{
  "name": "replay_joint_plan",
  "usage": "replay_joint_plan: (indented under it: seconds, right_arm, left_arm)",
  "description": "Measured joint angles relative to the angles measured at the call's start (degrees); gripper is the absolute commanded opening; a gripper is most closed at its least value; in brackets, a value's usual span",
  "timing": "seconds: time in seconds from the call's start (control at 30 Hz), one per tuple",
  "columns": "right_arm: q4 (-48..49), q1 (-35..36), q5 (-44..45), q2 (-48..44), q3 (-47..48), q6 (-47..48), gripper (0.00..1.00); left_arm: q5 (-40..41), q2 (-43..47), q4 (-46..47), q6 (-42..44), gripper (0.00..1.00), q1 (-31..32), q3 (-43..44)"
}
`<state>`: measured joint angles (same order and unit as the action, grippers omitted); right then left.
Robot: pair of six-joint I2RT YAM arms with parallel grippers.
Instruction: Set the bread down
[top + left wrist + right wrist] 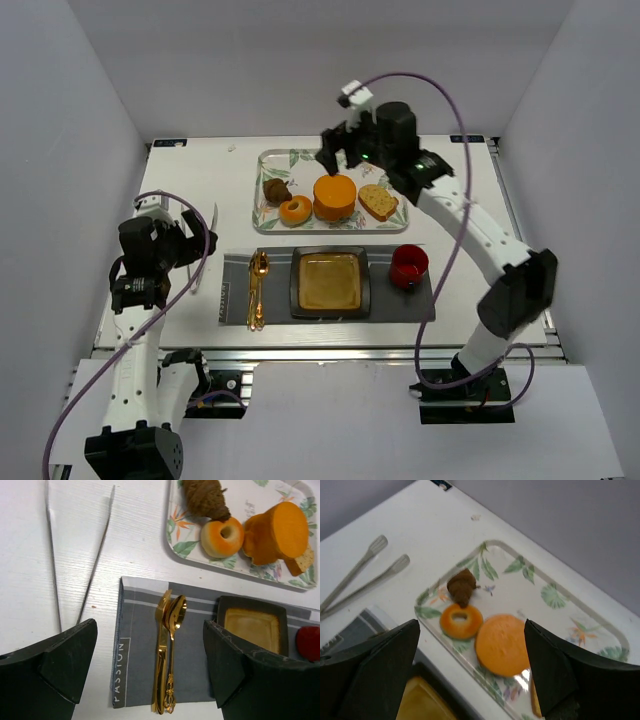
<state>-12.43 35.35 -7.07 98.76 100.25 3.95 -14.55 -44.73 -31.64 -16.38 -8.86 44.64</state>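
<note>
The bread, a small golden-orange ring roll (295, 211), lies on the floral tray (300, 158) at its near left, next to a brown croissant (277, 190). It also shows in the left wrist view (222, 537) and the right wrist view (461, 621). My right gripper (338, 152) hovers above the tray's far side, open and empty (472, 670). My left gripper (188, 240) is open and empty at the table's left, above the placemat's left edge (150, 667). A dark square plate (329, 281) sits on the grey placemat (235, 290).
A large orange cylinder (334, 197) and a speckled bread slice (378, 202) lie on the tray. A gold spoon and fork (257, 288) lie left of the plate, a red cup (408, 266) right of it. Metal tongs (75, 555) lie on the table at the left.
</note>
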Motion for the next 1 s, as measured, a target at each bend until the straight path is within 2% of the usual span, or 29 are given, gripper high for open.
replay_joint_plan:
  seconds: [0.1,0.2,0.27,0.3,0.33,0.37,0.4,0.47,0.5,0.53,0.57,0.67,0.8,1.0]
  right_arm:
    - [1.7,-6.1,-6.6,-7.5,-11.1,0.2,0.89]
    - [3.5,-14.4,-18.1,-13.0,-21.5,3.3,0.79]
    - [3.8,-18.4,-23.7,-16.0,-27.4,5.6,0.59]
    - [3.6,-19.5,-25.8,-17.3,-29.7,6.6,0.47]
    - [3.5,-19.8,-27.7,-18.5,-31.5,7.7,0.19]
    - [3.5,-19.8,-29.4,-19.1,-32.3,8.7,0.14]
    - [3.2,-19.4,-30.6,-20.8,-34.1,9.5,0.15]
    - [3.1,-18.9,-32.5,-22.9,-35.5,10.3,0.64]
    - [3.1,-18.7,-33.2,-23.8,-35.9,10.8,0.78]
    - [3.1,-18.6,-33.6,-24.6,-36.1,11.5,0.89]
    - [3.2,-18.6,-34.0,-25.3,-36.3,12.1,0.89]
    - [3.7,-18.8,-34.5,-26.7,-37.1,13.2,0.89]
    - [3.5,-19.0,-35.1,-27.1,-38.8,13.2,0.89]
    - [3.6,-20.4,-35.8,-26.9,-39.2,12.7,0.89]
  left_arm:
    - [1.6,-1.7,0.5,0.0,0.95,0.0,0.0]
    - [3.6,-4.2,0.9,0.0,0.87,0.0,0.0]
    - [4.8,-6.0,1.2,0.1,0.76,0.0,-0.1]
    - [5.4,-7.0,1.3,0.2,0.63,0.0,-0.2]
    - [5.8,-7.9,1.5,0.5,0.39,0.0,-0.3]
    - [6.3,-8.7,1.7,0.5,0.35,0.0,-0.4]
    - [6.8,-9.4,1.8,1.1,0.36,0.0,-0.5]
    - [7.5,-10.9,2.1,2.7,0.65,0.0,-0.9]
    - [8.0,-11.7,2.1,3.4,0.78,0.0,-1.1]
    - [8.5,-12.7,1.9,3.8,0.87,0.1,-1.2]
    - [9.2,-13.7,1.7,4.1,0.94,0.3,-1.3]
    - [10.5,-17.2,1.4,5.2,0.98,0.7,-1.3]
    - [13.4,-24.0,0.3,7.7,0.98,1.8,-0.2]
    - [18.1,-35.8,-1.4,12.0,0.98,2.5,5.9]
